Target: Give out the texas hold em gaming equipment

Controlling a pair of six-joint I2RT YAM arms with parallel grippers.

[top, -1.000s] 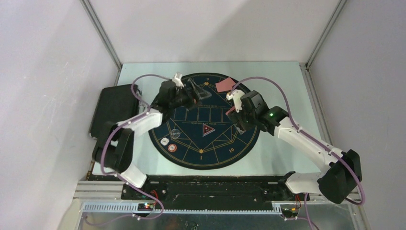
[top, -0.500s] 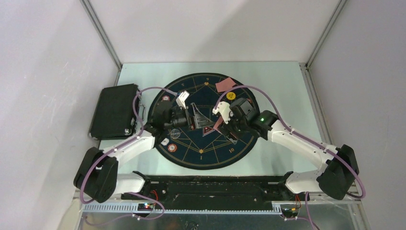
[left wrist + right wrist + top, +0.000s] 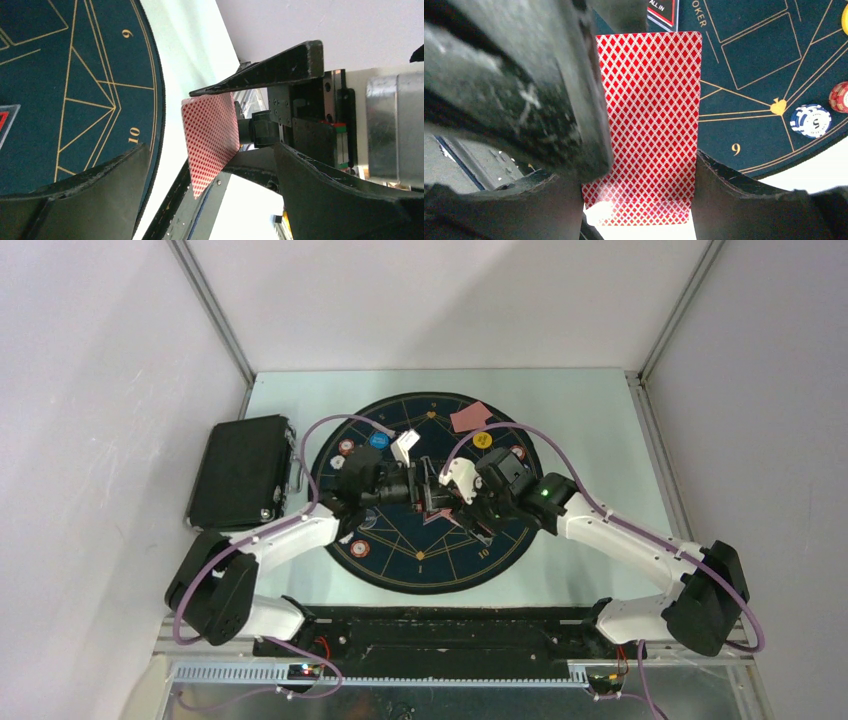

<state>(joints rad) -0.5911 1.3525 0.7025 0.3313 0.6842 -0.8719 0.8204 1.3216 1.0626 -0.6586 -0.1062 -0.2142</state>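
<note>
A black case lies left of the round mat. Over the mat's middle, the left gripper gapes wide and holds nothing. It faces a red-backed card, which the right gripper pinches by its edges, in the air.

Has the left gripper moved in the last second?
Yes. The left gripper has come back from the far edge of the round mat toward its middle, closer to the right gripper.
</note>
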